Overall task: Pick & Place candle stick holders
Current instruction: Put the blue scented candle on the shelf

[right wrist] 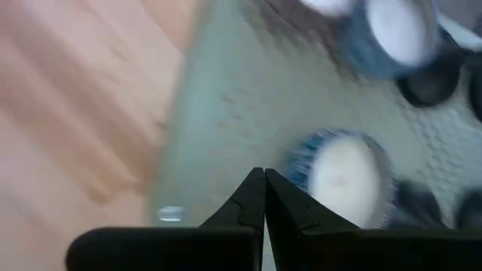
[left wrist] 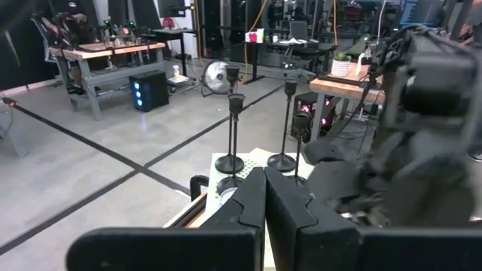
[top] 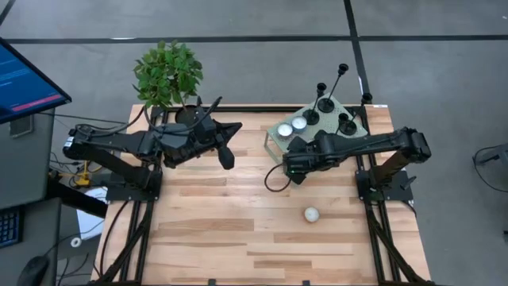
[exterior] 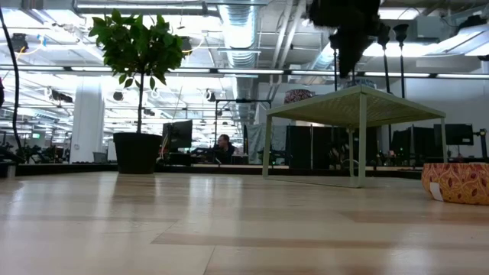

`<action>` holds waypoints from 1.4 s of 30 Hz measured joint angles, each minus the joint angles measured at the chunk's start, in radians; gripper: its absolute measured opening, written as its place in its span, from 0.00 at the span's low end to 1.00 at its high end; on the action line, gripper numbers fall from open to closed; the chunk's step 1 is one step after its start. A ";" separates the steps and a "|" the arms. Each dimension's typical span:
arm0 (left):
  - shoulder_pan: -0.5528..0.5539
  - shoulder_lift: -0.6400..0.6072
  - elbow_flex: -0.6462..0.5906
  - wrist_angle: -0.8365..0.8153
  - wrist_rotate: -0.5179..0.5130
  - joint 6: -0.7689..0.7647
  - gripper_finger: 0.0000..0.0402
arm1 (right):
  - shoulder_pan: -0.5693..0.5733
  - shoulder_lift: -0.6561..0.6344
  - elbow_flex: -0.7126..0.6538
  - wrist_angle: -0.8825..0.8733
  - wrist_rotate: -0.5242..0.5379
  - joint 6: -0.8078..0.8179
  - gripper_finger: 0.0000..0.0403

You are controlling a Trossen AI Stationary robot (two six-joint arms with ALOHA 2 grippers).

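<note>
Pressed-together dark fingers of the right gripper (right wrist: 263, 181) fill the near edge of the right wrist view, holding nothing, hovering over the near-left part of the pale green perforated metal stand (top: 278, 143), just above a white tealight in a blue-rimmed cup (right wrist: 343, 177). Matte-black candle stick holders (top: 325, 103), disc base, thin stem, tiny cup, stand upright on the far-right part of that same stand; at least three stems show in the left wrist view (left wrist: 230, 132), differing heights, bases close together. Left gripper (left wrist: 263, 197) also closed and empty, parked at the far-left of the light wooden slatted table (top: 238, 230), near the black pot with a green leafy plant (top: 168, 75), pointing toward the stand. One loose white tealight (top: 311, 214) lies on the table, near-right, well apart from the stand.

Handling judgement: holders look rigid metal, light, top-heavy on tall stems, so easy to tip and to knock neighbours. Smooth finish may slip. Best hold likely low on the stem, just above the base, fingers spread first, lift straight up. No holder picked yet.
</note>
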 joint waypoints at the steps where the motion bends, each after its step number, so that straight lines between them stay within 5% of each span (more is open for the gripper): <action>1: 0.000 0.000 0.000 0.000 0.000 0.001 0.00 | 0.008 -0.013 0.001 0.035 -0.001 -0.015 0.00; 5: -0.001 -0.002 0.000 0.000 -0.002 0.026 0.00 | 0.026 -0.046 0.001 0.173 -0.010 -0.083 0.00; 31: -0.003 -0.023 0.002 -0.024 0.005 0.030 0.00 | -0.114 0.001 -0.045 0.289 -0.055 -0.236 0.00; 42: -0.002 -0.023 0.002 -0.024 0.000 0.031 0.00 | -0.102 0.068 -0.046 0.210 -0.065 -0.261 0.00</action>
